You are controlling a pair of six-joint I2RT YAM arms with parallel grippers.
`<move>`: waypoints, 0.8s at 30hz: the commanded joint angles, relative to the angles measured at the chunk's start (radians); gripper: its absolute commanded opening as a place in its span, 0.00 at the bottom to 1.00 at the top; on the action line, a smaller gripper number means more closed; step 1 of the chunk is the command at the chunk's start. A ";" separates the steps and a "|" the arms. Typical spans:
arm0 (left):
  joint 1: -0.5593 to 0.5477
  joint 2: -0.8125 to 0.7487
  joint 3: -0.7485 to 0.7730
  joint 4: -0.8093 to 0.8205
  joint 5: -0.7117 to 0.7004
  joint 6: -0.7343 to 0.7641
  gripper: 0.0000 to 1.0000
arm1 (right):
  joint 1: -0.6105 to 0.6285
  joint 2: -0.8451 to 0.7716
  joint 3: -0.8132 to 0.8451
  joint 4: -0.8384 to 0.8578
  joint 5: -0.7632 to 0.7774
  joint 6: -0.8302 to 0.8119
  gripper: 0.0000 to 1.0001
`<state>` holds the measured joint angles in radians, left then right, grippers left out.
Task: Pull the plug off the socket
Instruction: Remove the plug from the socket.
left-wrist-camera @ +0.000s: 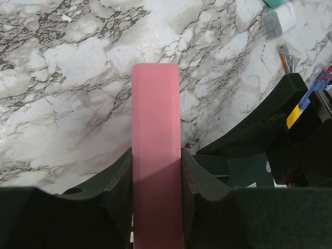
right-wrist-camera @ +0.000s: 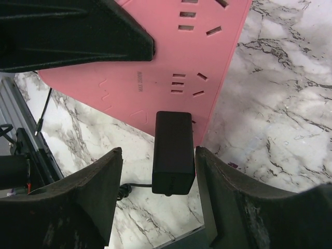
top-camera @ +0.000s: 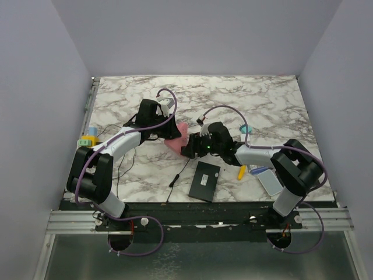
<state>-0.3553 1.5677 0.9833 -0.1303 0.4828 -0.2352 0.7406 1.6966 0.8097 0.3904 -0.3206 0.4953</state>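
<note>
- Table [top-camera: 280, 99]: white marble-pattern top with grey veins; metal rail along the near edge.
- Flat black rectangular pad [top-camera: 204, 181]: lies flat at the near edge, about centre, slightly skewed.
- Thin black cable [top-camera: 182, 170]: lies on the top, running from mid-table toward the near edge just left of the pad.
- Small yellow item [top-camera: 242, 171]: just right of the pad.
- Flat blue-white rectangle [top-camera: 270, 182]: near right side, partly hidden.
- Teal item [top-camera: 246, 129]: right of centre, partly hidden.
- White charger block [left-wrist-camera: 279, 21]: on the marble, close to the teal item.
- Yellow, green and blue blocks [top-camera: 88, 140]: left edge.
- Pink socket strip [top-camera: 176, 143]: mid-table, on edge; contact with the top unclear.
</note>
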 commanded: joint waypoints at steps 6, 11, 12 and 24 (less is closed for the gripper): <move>-0.004 0.006 -0.014 -0.008 -0.038 0.024 0.00 | 0.028 0.054 0.038 -0.008 0.084 0.077 0.59; -0.004 0.006 -0.014 -0.009 -0.039 0.025 0.00 | 0.035 0.055 0.033 -0.006 0.118 0.107 0.57; -0.005 0.006 -0.014 -0.009 -0.038 0.026 0.00 | 0.035 0.053 0.029 -0.005 0.126 0.112 0.57; -0.005 0.004 -0.014 -0.008 -0.039 0.026 0.00 | 0.036 0.064 0.037 -0.010 0.149 0.132 0.38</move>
<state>-0.3557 1.5677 0.9833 -0.1299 0.4812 -0.2352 0.7677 1.7405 0.8238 0.3893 -0.2005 0.6205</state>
